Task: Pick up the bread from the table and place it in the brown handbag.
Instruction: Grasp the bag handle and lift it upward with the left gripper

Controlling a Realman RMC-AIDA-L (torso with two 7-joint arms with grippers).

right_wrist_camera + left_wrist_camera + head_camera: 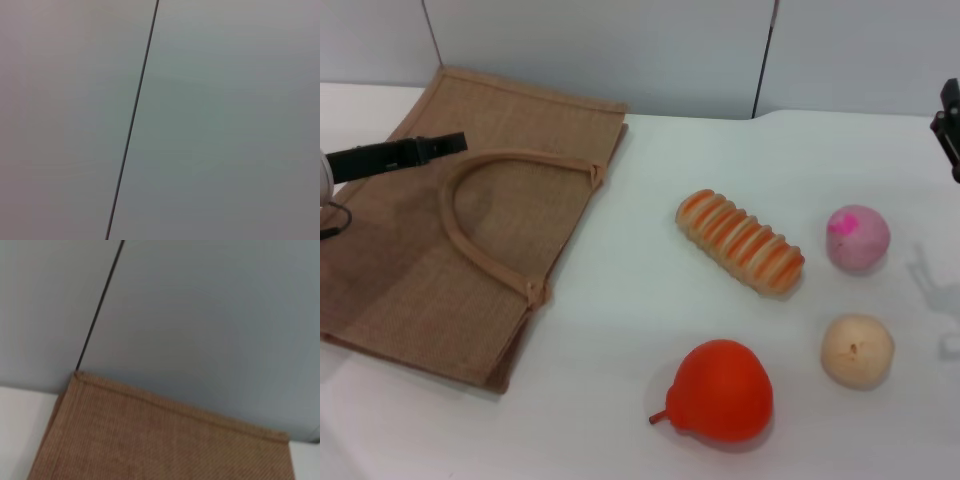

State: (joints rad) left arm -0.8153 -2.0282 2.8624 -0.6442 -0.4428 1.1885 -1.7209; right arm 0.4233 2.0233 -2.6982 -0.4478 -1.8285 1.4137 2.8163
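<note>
Nearest the head camera, a red pear-shaped fruit (pixel 720 391) lies on the white table (pixel 610 330), its stem pointing left. Beyond it, near the middle of the table, the bread (pixel 740 241) lies free on a diagonal, untouched by either arm. The right gripper (pixel 948 128) shows only as a dark part at the right edge, well apart from the bread; whether it is open or closed cannot be told, and it touches nothing visible. The left gripper (pixel 415 153) hangs over the brown handbag (pixel 470 230), far to the left of the bread; its state cannot be told either, and nothing is seen in it. The handbag lies flat on the table with its looped handle uppermost. A pink ball (pixel 858 238) sits just right of the bread, and a beige ball (pixel 857 351) lies nearer the camera than that. In the left wrist view, the handbag (pixel 165 440) lies before a grey wall (pixel 200 315).
</note>
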